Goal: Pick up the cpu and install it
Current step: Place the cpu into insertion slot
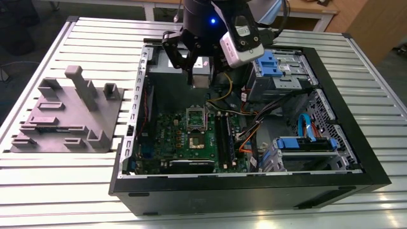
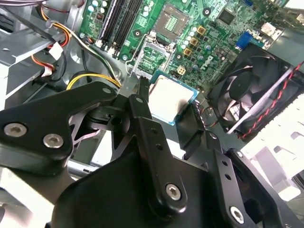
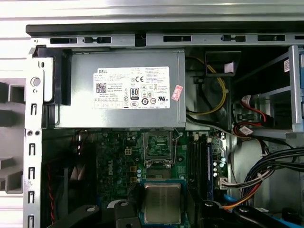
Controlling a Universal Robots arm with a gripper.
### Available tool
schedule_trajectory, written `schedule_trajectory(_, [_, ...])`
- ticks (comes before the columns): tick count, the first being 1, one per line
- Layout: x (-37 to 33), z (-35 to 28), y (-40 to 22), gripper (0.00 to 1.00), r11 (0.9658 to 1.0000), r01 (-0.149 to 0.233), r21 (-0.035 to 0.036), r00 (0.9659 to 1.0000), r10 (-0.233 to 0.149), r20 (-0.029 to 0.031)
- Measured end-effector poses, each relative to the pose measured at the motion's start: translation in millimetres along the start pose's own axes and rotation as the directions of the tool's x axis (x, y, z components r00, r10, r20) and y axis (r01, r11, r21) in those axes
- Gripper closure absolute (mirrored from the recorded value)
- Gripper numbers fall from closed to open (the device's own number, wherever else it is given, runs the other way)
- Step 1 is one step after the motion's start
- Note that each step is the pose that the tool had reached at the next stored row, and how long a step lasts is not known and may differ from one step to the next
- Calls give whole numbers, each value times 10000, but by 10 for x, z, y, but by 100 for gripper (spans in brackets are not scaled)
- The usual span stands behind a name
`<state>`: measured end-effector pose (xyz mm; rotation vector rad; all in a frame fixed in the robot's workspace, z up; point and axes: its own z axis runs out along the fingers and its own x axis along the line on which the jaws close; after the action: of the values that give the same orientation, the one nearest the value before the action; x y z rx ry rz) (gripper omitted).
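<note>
My gripper [image 1: 201, 78] is shut on the cpu [image 1: 201, 80], a small flat square chip with a silver-grey top, and holds it in the air over the back of the open computer case [image 1: 356, 157]. In both wrist views the cpu [image 2: 171, 97] [image 3: 162, 203] sits between the two black fingers [image 2: 142, 102]. Below it on the green motherboard [image 1: 168, 138] the metal socket frame [image 1: 196, 116] [image 2: 154, 53] [image 3: 157, 145] stands open. A dark square socket [image 1: 197, 140] [image 2: 173, 16] lies just beyond the frame.
A grey power supply box [image 3: 126, 90] fills the case's back corner next to the gripper. A black fan [image 2: 256, 90], memory slots [image 1: 222, 133], loose cables [image 1: 254, 129] and blue drive bays [image 1: 305, 143] crowd the case. A grey fixture block [image 1: 70, 114] sits on the slatted table on the exterior view's left.
</note>
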<state>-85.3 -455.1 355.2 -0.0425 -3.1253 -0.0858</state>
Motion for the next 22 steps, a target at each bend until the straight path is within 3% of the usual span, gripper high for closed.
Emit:
schedule_trajectory(7, [-6,123,-115,53,10000,0,-3,10000,0,1])
schedule_trajectory(14, [-8,249,-124,53,9988,487,8,9988,-487,-27])
schedule_trajectory(22, [-11,392,-132,53,9986,521,8,9986,-521,-30])
